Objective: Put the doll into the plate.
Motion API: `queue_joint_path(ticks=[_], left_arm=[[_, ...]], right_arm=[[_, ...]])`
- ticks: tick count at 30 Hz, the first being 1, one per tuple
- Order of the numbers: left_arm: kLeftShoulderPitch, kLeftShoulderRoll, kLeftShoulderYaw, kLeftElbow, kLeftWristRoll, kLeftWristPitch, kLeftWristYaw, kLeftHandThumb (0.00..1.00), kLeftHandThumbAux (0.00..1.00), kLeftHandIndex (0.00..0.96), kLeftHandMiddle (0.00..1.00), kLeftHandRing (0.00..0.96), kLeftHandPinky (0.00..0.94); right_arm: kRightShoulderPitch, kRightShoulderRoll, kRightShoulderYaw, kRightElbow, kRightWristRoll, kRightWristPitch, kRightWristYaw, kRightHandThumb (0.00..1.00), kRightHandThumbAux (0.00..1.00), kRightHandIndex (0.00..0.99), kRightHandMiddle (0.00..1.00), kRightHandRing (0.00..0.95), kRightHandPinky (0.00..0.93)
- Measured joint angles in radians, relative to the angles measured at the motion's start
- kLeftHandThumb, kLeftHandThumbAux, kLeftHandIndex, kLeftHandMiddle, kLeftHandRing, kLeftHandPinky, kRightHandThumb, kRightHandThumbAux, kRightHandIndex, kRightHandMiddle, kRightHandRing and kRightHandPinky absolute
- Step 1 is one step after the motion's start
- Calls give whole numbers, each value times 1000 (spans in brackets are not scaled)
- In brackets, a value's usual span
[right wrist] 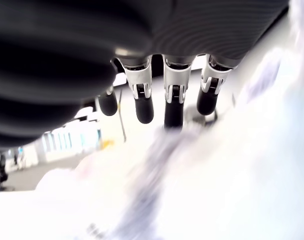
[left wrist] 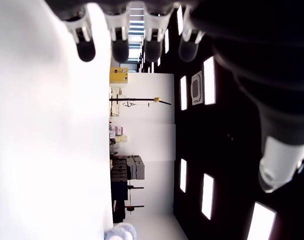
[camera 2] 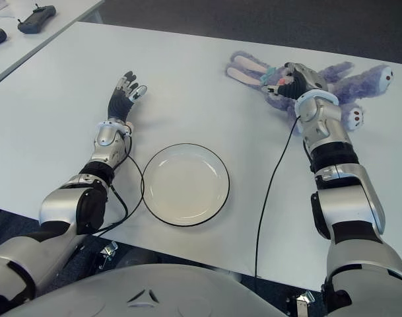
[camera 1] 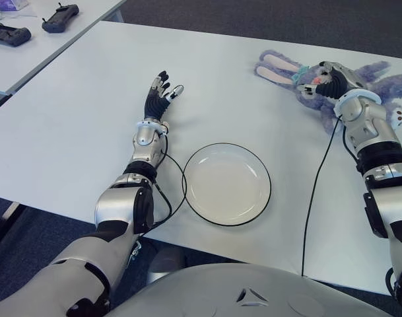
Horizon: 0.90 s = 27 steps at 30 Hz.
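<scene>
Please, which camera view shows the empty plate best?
The left eye view: the plate appears whole and central, with nothing in it. The right eye view shows it equally whole, slightly left of centre. Neither wrist view shows it.

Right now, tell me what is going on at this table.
The robot's right hand is over the purple plush doll at the far right of the white table; its fingers are extended above the plush, not closed on it. The doll lies on the table, apart from the empty plate near the front edge. The left hand is open, left of the plate, holding nothing.
</scene>
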<state>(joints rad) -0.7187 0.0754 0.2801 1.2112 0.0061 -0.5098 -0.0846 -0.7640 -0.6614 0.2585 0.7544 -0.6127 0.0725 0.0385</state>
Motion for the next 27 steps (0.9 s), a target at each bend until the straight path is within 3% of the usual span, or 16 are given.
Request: queue_joint_path(ticks=[11, 13, 14, 16, 22, 27], left_arm=[[3, 16, 40, 1, -27, 21, -40, 0, 628, 0, 0, 0, 0], [4, 18, 52, 1, -32, 23, -48, 0, 630, 0, 0, 0, 0], [4, 19, 56, 1, -36, 24, -52, 0, 629, 0, 0, 0, 0], [5, 21, 64, 1, -41, 26, -61, 0, 626, 0, 0, 0, 0], [6, 24, 74, 1, -48, 31, -76, 0, 623, 0, 0, 0, 0], [6, 25, 77, 2, -48, 32, -76, 0, 616, 0, 0, 0, 0]], right_arm=[[52, 64, 6, -156, 8, 33, 57, 62, 361, 0, 176, 188, 0], [61, 73, 7, -190, 12, 37, 72, 68, 366, 0, 126, 184, 148], [66, 77, 8, -205, 13, 39, 79, 69, 366, 0, 123, 184, 161], [74, 83, 11, -231, 17, 40, 92, 80, 370, 0, 107, 181, 114], [97, 102, 17, -281, 22, 40, 107, 114, 369, 0, 82, 146, 120], [117, 117, 18, -299, 24, 39, 105, 172, 373, 0, 18, 40, 10]])
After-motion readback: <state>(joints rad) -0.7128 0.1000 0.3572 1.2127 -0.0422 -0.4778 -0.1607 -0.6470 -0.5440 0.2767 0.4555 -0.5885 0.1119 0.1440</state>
